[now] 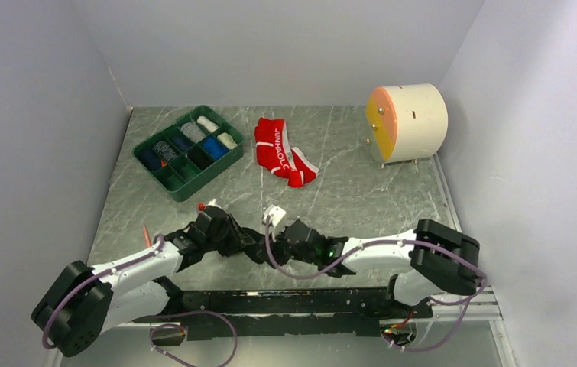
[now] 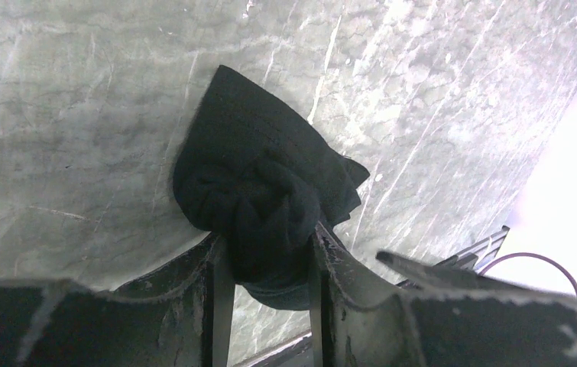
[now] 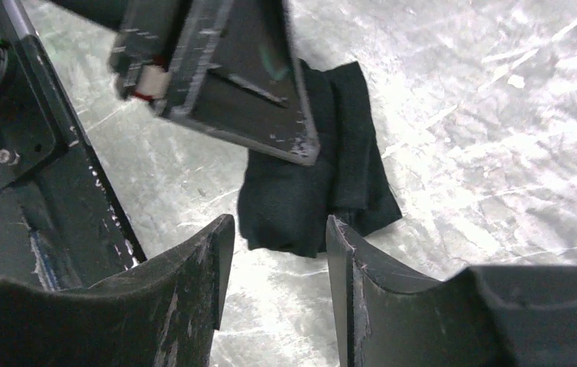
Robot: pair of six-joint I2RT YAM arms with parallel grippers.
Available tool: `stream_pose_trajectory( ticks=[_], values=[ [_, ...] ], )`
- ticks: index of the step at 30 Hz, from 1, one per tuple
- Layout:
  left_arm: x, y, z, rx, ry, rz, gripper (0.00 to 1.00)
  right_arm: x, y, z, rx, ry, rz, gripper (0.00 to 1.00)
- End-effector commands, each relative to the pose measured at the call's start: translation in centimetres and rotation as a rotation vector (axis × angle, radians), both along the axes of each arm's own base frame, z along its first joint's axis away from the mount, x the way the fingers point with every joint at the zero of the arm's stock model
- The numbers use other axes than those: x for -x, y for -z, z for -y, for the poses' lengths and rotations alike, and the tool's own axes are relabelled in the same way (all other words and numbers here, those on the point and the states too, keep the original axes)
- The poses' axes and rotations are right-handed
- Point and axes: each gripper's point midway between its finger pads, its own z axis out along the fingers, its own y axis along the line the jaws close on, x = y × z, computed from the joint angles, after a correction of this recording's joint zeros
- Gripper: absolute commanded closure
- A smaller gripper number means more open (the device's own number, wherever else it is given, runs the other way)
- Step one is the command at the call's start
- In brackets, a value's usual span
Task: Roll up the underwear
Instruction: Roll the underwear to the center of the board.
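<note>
- The left hand (image 2: 267, 238) is clenching the bunched end of the black briefs (image 2: 254, 176), pressing into the cloth from both sides. It is gripping only a lump, so a pull could be dragging the bundle loose instead of tightening it.
- The right hand (image 3: 281, 223) is standing released and holding nothing, parted just short of the same cloth. With that end unheld, the folded layers could be springing open.
- Both hands are working very near each other at 6 o'clock on the surface (image 1: 346, 191), so any inward move is risking a knock between them.
- The black briefs are lying on the surface between the hands, and a loose flap is reaching away from the left hand. In my judgement the roll is only partly formed, and that flap could be snagging or unrolling.
- The red briefs (image 1: 279, 149) are lying crumpled at 12 o'clock from the hands, well apart and not yet rolled.
- A green tray (image 1: 201, 182) is sitting at 10 o'clock, so a wide sweep could be clipping it.
</note>
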Motion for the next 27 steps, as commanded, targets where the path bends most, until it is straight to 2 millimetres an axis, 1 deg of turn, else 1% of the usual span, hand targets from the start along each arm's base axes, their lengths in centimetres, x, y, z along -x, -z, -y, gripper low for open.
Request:
stream_pose_trajectory(
  ticks=[1,4,9,11,13,16,18,20,21,24,26,27],
  values=[
    [1.9,3.1,-2.2,-0.126,0.014,-0.089,0.68,-0.9,-1.8,0.4,0.142,0.054,0.295,0.49],
    [1.8,2.9,-2.1,-0.131,0.013,-0.087,0.68,-0.8,-1.9,-0.5,0.185,0.081,0.354,0.49],
    [1.8,2.9,-2.1,-0.139,0.022,-0.089,0.68,0.1,-1.0,-2.5,0.241,0.043,0.401,0.49],
    [1.7,2.9,-2.1,-0.144,0.023,-0.091,0.68,0.2,-0.3,-3.0,0.268,0.034,0.413,0.49],
    [1.7,2.9,-2.1,-0.145,0.025,-0.091,0.68,0.3,1.0,-3.4,0.304,0.022,0.407,0.49],
    [1.7,2.9,-2.0,-0.144,0.027,-0.094,0.68,0.5,2.8,-3.4,0.362,0.022,0.389,0.50],
    [1.6,2.8,-2.0,-0.149,0.031,-0.094,0.68,0.4,4.6,-2.7,0.406,0.055,0.348,0.56],
    [1.6,2.7,-2.0,-0.148,0.032,-0.090,0.66,0.4,6.4,-1.7,0.452,0.075,0.285,0.79],
    [1.6,2.5,-1.9,-0.146,0.034,-0.085,0.64,0.5,7.1,-1.2,0.458,0.086,0.258,0.87],
    [1.6,2.1,-2.0,-0.133,0.025,-0.073,0.55,1.3,7.6,-0.7,0.351,0.077,0.136,0.94],
    [1.5,1.8,-1.9,-0.119,0.019,-0.062,0.47,2.4,7.1,-1.2,0.214,0.031,0.004,0.96],
    [1.4,1.6,-1.8,-0.108,0.017,-0.053,0.45,2.8,6.6,-1.3,0.140,0.012,-0.047,0.96]
  ],
)
